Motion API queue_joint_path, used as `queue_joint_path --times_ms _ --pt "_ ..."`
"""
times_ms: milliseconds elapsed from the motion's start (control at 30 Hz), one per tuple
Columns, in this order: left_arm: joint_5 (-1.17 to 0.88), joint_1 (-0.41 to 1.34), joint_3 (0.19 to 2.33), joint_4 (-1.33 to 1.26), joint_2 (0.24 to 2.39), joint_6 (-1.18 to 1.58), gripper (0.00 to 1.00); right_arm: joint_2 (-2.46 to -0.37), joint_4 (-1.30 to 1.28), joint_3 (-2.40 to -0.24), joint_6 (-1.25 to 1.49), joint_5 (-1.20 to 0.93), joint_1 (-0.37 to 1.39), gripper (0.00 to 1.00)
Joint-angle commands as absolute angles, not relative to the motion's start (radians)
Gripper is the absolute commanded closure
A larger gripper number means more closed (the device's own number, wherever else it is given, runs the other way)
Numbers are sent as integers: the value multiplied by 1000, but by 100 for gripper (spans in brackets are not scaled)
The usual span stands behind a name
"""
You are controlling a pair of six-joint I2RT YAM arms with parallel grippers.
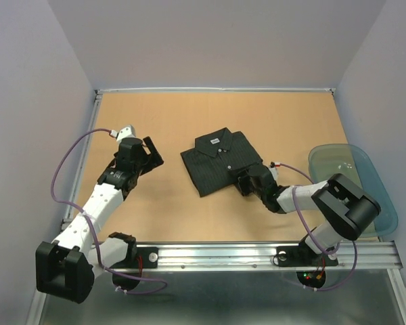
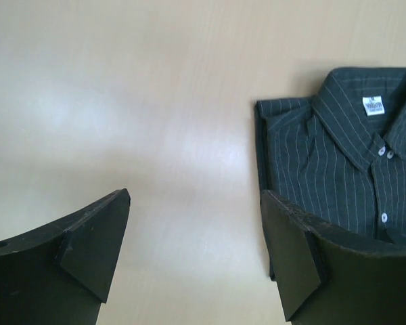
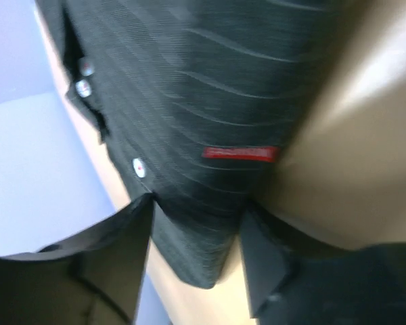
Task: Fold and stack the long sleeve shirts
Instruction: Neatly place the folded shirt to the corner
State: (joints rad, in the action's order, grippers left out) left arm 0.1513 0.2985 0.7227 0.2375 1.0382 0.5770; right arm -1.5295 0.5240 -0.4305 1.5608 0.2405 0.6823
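Since the shirt (image 1: 222,161) already lies folded into a neat rectangle near the middle of the table (image 1: 155,115) — collar (image 2: 352,128) up, buttons showing, sleeves tucked out of sight — I judge the folding about done. The step in hand looks like tidying the bundle or shifting it to a stacking spot. Only one shirt is in view, so there is no stack yet.

My left claw (image 1: 154,152) is wide and holds nothing. It hangs over bare wood near the shirt's left edge, not touching cloth. In the left wrist view the folded edge runs right behind one of my fingers (image 2: 304,264), and the white neck label (image 2: 373,106) is plain to see.

My right claw (image 1: 247,181) is at the shirt's near right corner. In the right wrist view that corner pokes between my two fingers (image 3: 122,237), with a small red tag (image 3: 239,153) just above. The jaws stand partway apart and the cloth looks to touch both — real pinch or mere straddle, I cannot tell.

Next move, as I judge it: the right claw needs a firm bite through all layers at that corner. The left claw should come in on the opposite side so the fold doesn't spill open. Thin cloth like this will likely slide layer over layer. A clear tray (image 1: 355,183) sits at the table's right edge, apart from the shirt.
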Motion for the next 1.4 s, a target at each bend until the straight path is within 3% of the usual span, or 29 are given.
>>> queue_joint_path --times_ms 0,33,67,167,200,733,967,1367 --pt "199 261 738 258 1005 480 10 -1560 508 -463 1580 334 690 47" --pt "184 255 730 247 999 477 9 -1562 509 -468 1577 357 689 55" --pt "176 253 707 239 997 479 10 -1566 509 -482 1571 368 686 73" --pt "172 250 677 218 988 477 10 -1588 509 -524 1531 382 669 97" --pt "173 249 678 215 986 474 10 -1594 509 -535 1522 382 661 99" --pt "187 215 681 193 971 456 10 -1879 489 -978 1385 308 302 99" --pt "192 206 681 192 971 457 10 -2019 319 -1253 1273 272 103 99" --pt "175 190 680 184 991 456 10 -2111 272 -1365 1207 120 -119 99"
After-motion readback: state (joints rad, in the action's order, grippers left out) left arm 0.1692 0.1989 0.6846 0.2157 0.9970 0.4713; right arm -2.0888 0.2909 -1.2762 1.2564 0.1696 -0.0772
